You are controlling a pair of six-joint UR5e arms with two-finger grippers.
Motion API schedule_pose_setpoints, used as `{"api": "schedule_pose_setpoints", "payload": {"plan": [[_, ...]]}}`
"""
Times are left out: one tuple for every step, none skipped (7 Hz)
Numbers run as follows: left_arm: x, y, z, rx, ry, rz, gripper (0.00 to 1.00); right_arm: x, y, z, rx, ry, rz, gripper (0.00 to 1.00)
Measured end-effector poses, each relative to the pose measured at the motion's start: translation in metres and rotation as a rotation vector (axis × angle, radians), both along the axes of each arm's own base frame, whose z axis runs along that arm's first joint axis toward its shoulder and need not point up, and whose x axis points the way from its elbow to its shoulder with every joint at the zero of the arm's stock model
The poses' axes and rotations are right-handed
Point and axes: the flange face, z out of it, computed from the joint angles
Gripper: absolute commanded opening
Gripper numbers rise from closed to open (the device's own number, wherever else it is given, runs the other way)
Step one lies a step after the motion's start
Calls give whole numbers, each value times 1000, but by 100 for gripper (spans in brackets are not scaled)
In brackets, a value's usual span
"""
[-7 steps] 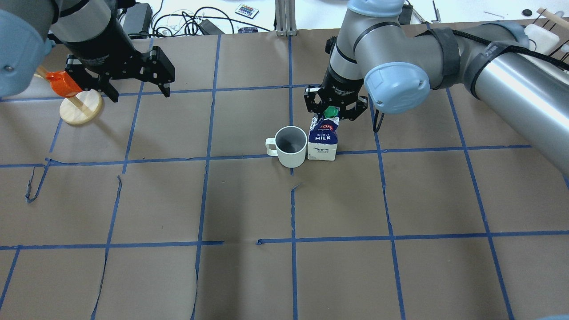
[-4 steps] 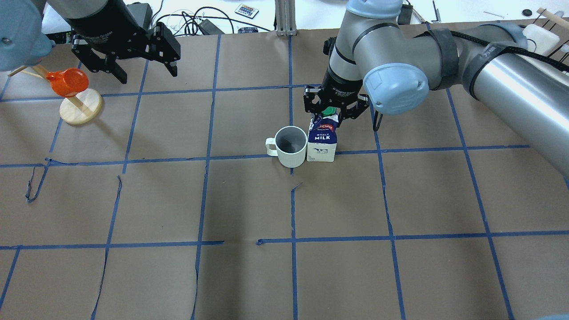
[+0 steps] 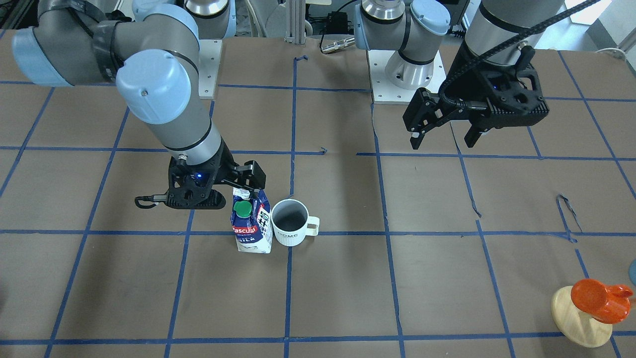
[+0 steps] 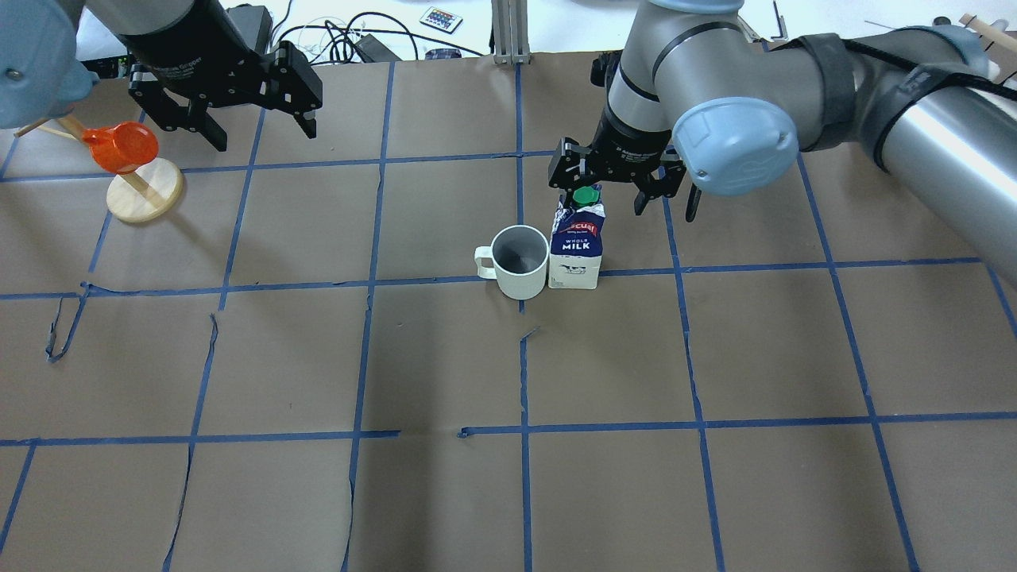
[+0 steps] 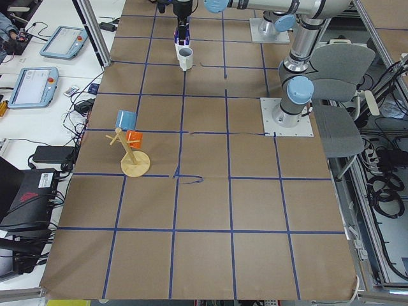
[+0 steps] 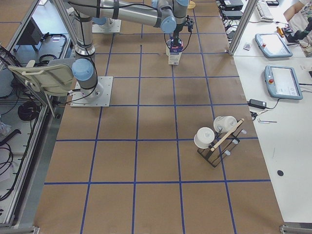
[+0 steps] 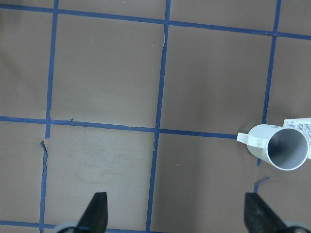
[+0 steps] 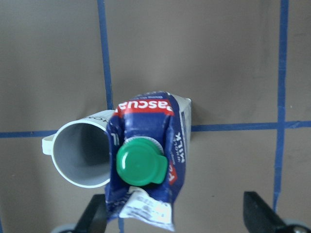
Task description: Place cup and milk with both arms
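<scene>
The white cup [image 4: 520, 262] stands upright on the brown table, handle toward the robot's left, and the "HOME" lettering shows in the front-facing view [image 3: 289, 222]. The milk carton [image 4: 576, 250] stands upright right beside it, touching or nearly so. My right gripper [image 4: 604, 195] is open, its fingers spread either side of the carton's green cap and just above it, holding nothing. The right wrist view looks straight down on the carton [image 8: 146, 165] and cup [image 8: 80, 155]. My left gripper [image 4: 261, 131] is open and empty, raised at the far left. Its wrist view shows the cup [image 7: 286, 148] at the right edge.
An orange cup on a wooden stand [image 4: 119, 151] sits at the far left, just beside my left gripper. A rack with white mugs [image 6: 214, 136] stands toward the table's right end. Cables [image 4: 334, 40] lie beyond the far edge. Blue tape lines grid the table.
My right gripper has opened and let go of the milk carton's top, shifting slightly away. My left gripper rose away from the orange cup stand, then held still.
</scene>
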Motion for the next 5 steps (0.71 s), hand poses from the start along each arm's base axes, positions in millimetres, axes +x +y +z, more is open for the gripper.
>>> {"api": "schedule_pose_setpoints", "payload": {"plan": [[0, 0, 0, -1, -1, 1, 100, -16, 11, 24, -14, 26, 16, 100], [1, 1, 0, -1, 0, 1, 100, -30, 23, 46, -25, 41, 27, 100], [1, 1, 0, 0, -1, 1, 100, -40, 33, 60, -24, 48, 43, 100], [1, 1, 0, 0, -1, 2, 100, -54, 42, 70, -8, 69, 44, 100], [1, 1, -1, 2, 0, 3, 100, -73, 49, 76, 16, 102, 31, 100]]}}
